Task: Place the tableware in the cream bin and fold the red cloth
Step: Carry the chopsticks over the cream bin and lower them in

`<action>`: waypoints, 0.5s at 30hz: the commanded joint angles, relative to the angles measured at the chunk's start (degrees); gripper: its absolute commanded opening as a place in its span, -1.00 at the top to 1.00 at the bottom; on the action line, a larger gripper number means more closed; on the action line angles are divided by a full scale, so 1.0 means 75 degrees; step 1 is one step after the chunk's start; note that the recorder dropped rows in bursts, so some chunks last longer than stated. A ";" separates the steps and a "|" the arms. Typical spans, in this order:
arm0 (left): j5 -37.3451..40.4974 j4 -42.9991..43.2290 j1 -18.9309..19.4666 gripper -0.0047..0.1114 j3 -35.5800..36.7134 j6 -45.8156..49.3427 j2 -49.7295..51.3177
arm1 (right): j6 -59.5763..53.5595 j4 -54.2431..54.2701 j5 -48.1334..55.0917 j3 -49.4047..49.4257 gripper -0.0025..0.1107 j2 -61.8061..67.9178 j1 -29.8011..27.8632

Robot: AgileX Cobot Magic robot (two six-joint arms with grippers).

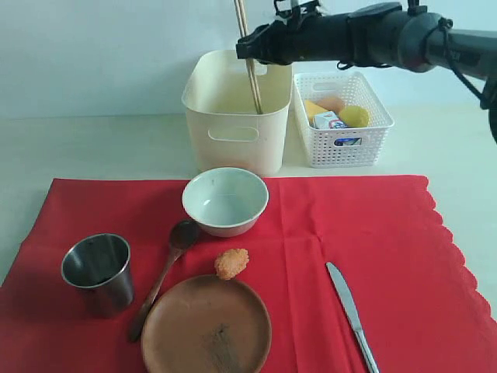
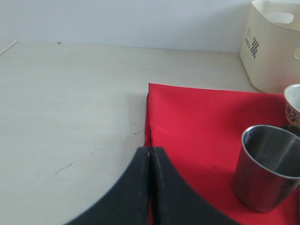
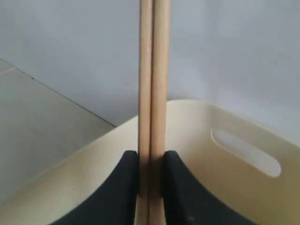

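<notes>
Right jaws pinch pale wooden chopsticks (image 1: 254, 89) upright, tips in tall cream plastic bin (image 1: 233, 136) at 12 o'clock. Light, stiff, likely slippery; grip mid-length. Left jaws closed, empty, by red fabric cloth (image 2: 201, 122).

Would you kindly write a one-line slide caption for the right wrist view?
Right hand grips two wooden chopsticks, near upright, over the opening of the cream bin.

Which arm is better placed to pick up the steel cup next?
Left. The left gripper is shut and empty, close to the steel cup at the left end of the red cloth. The right gripper is shut on chopsticks above the cream bin.
</notes>
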 commanded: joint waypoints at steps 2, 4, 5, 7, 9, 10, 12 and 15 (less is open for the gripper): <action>-0.0085 -0.0048 0.0007 0.92 0.0018 -0.0032 -0.0050 | -0.0036 -0.0855 0.0338 -0.0121 0.95 0.0271 -0.0022; -0.0085 -0.0048 0.0007 0.92 0.0018 -0.0032 -0.0050 | -0.0021 -0.1167 0.0546 -0.0121 0.90 0.0305 -0.0022; -0.0085 -0.0048 0.0007 0.92 0.0018 -0.0032 -0.0050 | 0.0062 -0.1347 0.0609 -0.0121 0.85 0.0321 -0.0022; -0.0085 -0.0048 0.0007 0.92 0.0018 -0.0032 -0.0050 | 0.0340 -0.1679 0.0609 -0.0121 0.72 0.0321 -0.0022; -0.0085 -0.0048 0.0007 0.92 0.0018 -0.0032 -0.0050 | 0.0590 -0.2050 0.0592 -0.0121 0.54 0.0321 -0.0022; -0.0085 -0.0048 0.0007 0.92 0.0018 -0.0032 -0.0050 | 0.0729 -0.2247 0.0544 -0.0121 0.44 0.0321 -0.0022; -0.0085 -0.0048 0.0007 0.92 0.0018 -0.0032 -0.0050 | 0.1021 -0.2585 0.0469 -0.0121 0.27 0.0321 -0.0022; -0.0085 -0.0048 0.0007 0.92 0.0018 -0.0032 -0.0050 | 0.1385 -0.2847 0.0457 -0.0121 0.09 0.0251 -0.0022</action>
